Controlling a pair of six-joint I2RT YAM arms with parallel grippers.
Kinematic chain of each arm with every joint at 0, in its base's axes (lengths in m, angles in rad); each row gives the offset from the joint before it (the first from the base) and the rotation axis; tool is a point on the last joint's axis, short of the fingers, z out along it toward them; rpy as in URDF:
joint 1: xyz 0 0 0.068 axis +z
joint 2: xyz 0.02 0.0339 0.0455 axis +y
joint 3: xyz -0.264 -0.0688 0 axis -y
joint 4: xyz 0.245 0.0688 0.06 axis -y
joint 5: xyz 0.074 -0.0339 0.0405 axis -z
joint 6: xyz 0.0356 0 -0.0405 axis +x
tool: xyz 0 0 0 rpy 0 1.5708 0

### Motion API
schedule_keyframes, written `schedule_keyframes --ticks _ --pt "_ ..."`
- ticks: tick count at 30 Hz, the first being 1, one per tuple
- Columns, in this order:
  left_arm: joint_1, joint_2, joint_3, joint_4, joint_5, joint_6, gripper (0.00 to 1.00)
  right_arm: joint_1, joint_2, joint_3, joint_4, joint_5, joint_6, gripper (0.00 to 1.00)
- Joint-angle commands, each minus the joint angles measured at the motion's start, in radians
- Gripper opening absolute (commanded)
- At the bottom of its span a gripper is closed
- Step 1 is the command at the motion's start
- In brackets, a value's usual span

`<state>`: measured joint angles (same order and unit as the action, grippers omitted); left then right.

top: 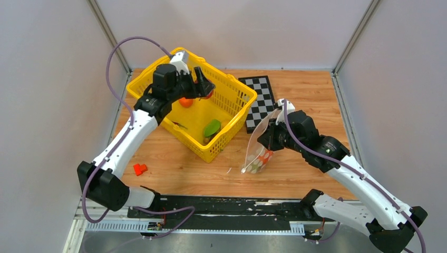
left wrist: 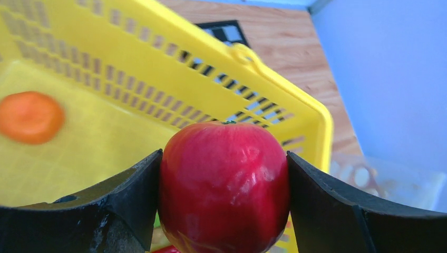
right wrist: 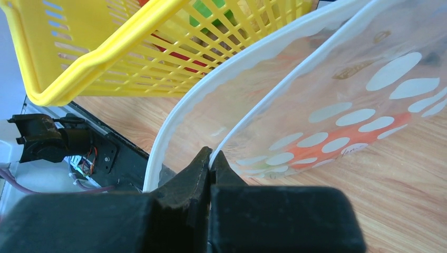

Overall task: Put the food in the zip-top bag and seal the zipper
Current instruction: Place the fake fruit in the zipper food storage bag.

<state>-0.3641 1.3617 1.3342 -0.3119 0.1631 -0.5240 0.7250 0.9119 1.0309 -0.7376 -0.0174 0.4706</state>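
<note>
Clamping the apple (left wrist: 224, 174) at its widest girth in the left end effector (left wrist: 224, 211), above the basket (top: 227, 138); probably hard, light and glossy-slick. Pinching the zipper (right wrist: 274, 99) rim of the bag (right wrist: 337, 108) in the tightly closed right end effector (right wrist: 211, 161), propping that flimsy film upright on the table (top: 305, 179), mouth gaping.

Left wrist view: the apple (left wrist: 224, 184) is cut off by the lower edge, and the left pincer (left wrist: 224, 163) covers its flanks. The orange (left wrist: 30, 117) and the bag (left wrist: 392, 182) are blurred.
Right wrist view: the basket (right wrist: 105, 58) and the bag run past the top edge. A green piece (right wrist: 208, 13) and a red piece (right wrist: 176, 52) behind the mesh cannot be identified.
Top view: the bag's orange patches (top: 265, 156) are part of its print. The right pincer (top: 265, 138) is largely hidden by its own wrist.
</note>
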Motion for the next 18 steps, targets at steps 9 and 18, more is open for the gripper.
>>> schedule_keyframes --ticks 9,18 --pt "-0.352 -0.177 -0.117 0.305 0.088 0.135 0.44 -0.012 0.037 -0.001 0.102 0.049 0.078 0.00" --pt "-0.513 -0.209 -0.257 0.556 0.235 0.044 0.47 -0.058 0.016 -0.021 0.167 0.056 0.149 0.00"
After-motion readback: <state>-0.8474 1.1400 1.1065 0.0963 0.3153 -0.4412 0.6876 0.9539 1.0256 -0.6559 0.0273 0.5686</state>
